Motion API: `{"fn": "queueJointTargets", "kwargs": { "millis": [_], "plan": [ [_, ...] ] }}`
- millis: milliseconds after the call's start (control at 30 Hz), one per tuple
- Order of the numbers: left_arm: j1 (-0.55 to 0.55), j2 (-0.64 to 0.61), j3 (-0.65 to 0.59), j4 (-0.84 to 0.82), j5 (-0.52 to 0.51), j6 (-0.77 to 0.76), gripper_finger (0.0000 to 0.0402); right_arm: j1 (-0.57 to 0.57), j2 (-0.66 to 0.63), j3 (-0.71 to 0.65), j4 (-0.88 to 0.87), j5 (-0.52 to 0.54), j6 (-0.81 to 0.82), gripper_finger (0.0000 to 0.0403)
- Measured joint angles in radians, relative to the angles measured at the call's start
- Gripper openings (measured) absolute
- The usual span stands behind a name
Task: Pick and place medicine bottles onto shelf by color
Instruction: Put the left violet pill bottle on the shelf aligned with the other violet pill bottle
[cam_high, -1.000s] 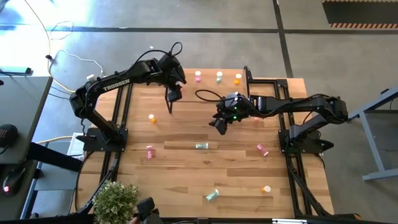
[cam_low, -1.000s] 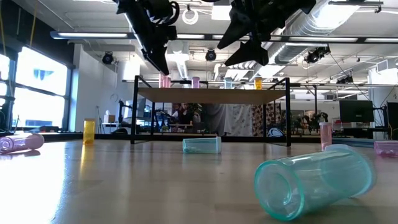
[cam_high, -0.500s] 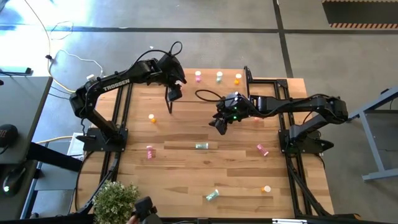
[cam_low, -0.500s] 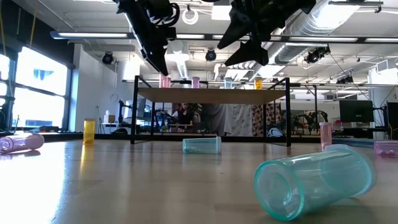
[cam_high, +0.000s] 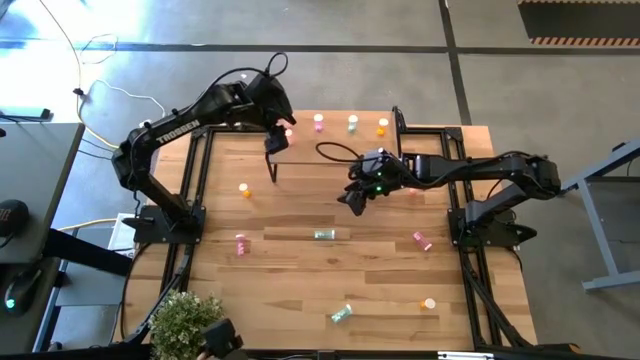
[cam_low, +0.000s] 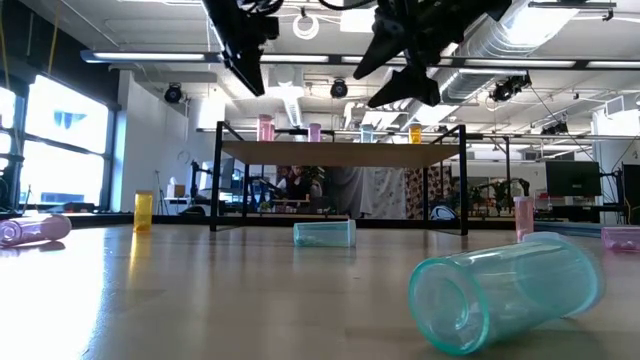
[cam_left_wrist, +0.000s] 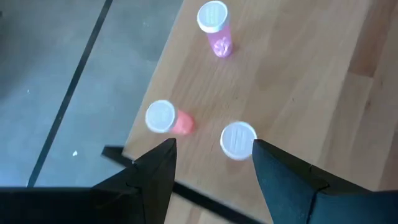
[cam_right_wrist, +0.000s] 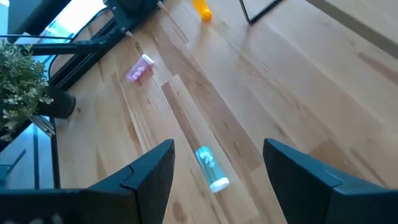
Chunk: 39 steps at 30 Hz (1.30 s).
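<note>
The shelf stands at the table's far side with several upright bottles on it: three pink, one teal, one orange. My left gripper is open and empty, high above the shelf's left end; its wrist view looks down on three white-capped bottles. My right gripper is open and empty above the table's middle. Its wrist view shows a teal bottle lying on its side below.
Loose bottles are on the table: two orange standing upright, and lying pink, teal, pink and teal. A potted plant stands at the near left corner.
My left gripper has risen and drawn a little toward the table's far edge, staying open. A pink bottle at the shelf's left end now shows uncovered in the high view.
</note>
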Motion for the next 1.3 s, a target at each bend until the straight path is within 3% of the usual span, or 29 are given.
{"fn": "queueJointTargets", "kwargs": {
  "millis": [167, 267, 400, 767, 933, 1167, 1300],
  "plan": [
    [-0.008, -0.018, 0.053, -0.140, 0.015, -0.004, 0.0202, 0.005, -0.025, 0.001, -0.029, 0.001, 0.031, 0.0236],
    [-0.015, -0.054, 0.051, -0.176, 0.083, -0.053, 0.0202, 0.009, -0.028, 0.001, -0.031, 0.001, 0.037, 0.0236],
    [-0.035, -0.098, 0.050, -0.236, 0.162, -0.161, 0.0202, 0.017, -0.029, 0.001, -0.060, 0.001, 0.056, 0.0236],
    [-0.217, -0.159, 0.042, -0.371, 0.149, -0.515, 0.0202, -0.002, -0.030, 0.001, -0.102, 0.011, 0.055, 0.0236],
    [-0.336, -0.220, -0.099, -0.328, 0.132, -0.718, 0.0202, -0.036, -0.030, 0.001, -0.101, -0.024, -0.019, 0.0236],
    [-0.536, -0.321, -0.358, -0.217, 0.046, -1.148, 0.0202, -0.101, -0.031, 0.054, -0.133, -0.171, -0.174, 0.0236],
    [-0.645, -0.338, -0.476, -0.152, 0.041, -1.374, 0.0202, -0.119, -0.031, 0.102, -0.175, -0.188, -0.283, 0.0236]
  ]
}}
